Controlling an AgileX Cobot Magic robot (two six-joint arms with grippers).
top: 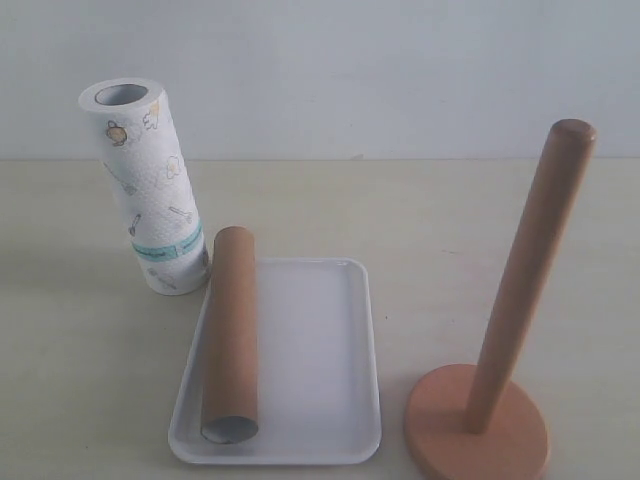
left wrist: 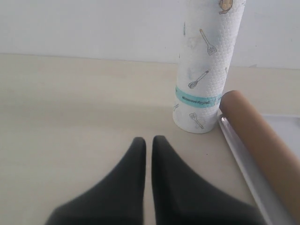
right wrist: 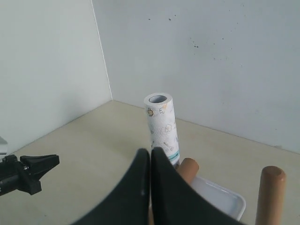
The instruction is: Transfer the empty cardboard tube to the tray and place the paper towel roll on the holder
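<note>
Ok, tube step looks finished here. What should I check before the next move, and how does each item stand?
1. Cardboard tube lying on the tray: ok.
2. Paper towel roll upright on the table, core opening upward: ok.
3. Holder upright, post bare: ok.
4. Left gripper open to take the roll: not ok, shut and empty.
5. Right gripper free: ok, shut and empty.
6. Gap between roll and tube end: cannot tell.

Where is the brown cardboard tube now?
In the exterior view, the long brown cardboard tube lies along the left side of the flat white tray, beside the upright printed paper towel roll.
</note>
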